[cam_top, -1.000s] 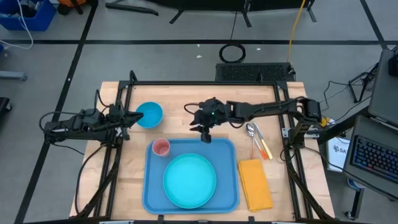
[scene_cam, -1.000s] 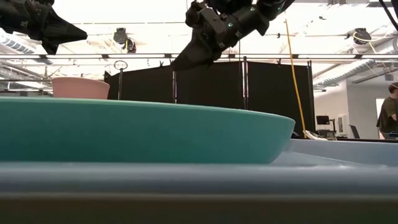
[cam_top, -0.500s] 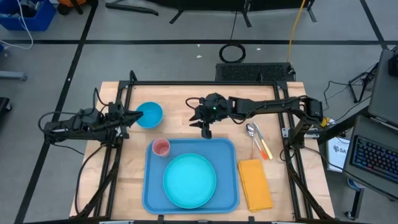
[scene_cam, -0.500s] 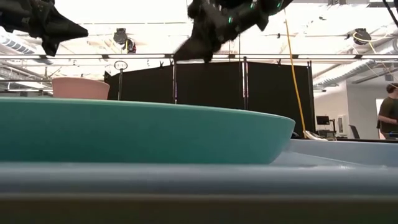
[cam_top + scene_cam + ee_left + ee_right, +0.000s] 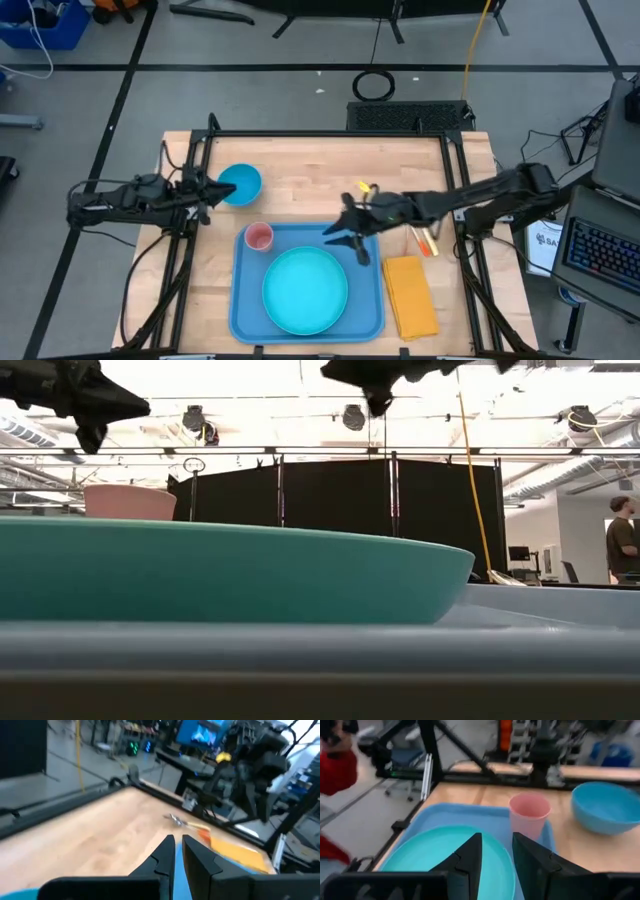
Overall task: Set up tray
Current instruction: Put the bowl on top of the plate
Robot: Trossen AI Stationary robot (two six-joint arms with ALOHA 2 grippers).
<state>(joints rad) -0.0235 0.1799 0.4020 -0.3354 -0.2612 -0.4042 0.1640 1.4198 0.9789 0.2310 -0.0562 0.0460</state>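
The blue tray point(image 5: 372, 305) lies at the table's near middle. On it are a cyan plate point(image 5: 305, 290) and an upright pink cup point(image 5: 259, 237); the right wrist view shows the tray point(image 5: 432, 817), plate point(image 5: 440, 857) and cup point(image 5: 529, 815) too. My right gripper point(image 5: 350, 243) hangs open and empty above the tray's far right part, its fingers point(image 5: 470, 850) pointing toward the table's left. My left gripper point(image 5: 220, 187) is shut and empty, in the air at the left rim of the blue bowl point(image 5: 242, 184), which stands on the table beyond the tray.
A yellow napkin point(image 5: 410, 295) lies on the table right of the tray. Cutlery point(image 5: 425, 240) lies beyond it, partly under my right arm, and shows in the left wrist view point(image 5: 182, 822). A black frame borders the table. A person point(image 5: 622, 540) stands far off.
My right gripper has risen and swung from beyond the tray's far edge toward the table's near and right side. It now hangs over the tray's far right part, with its arm slanting in from the right.
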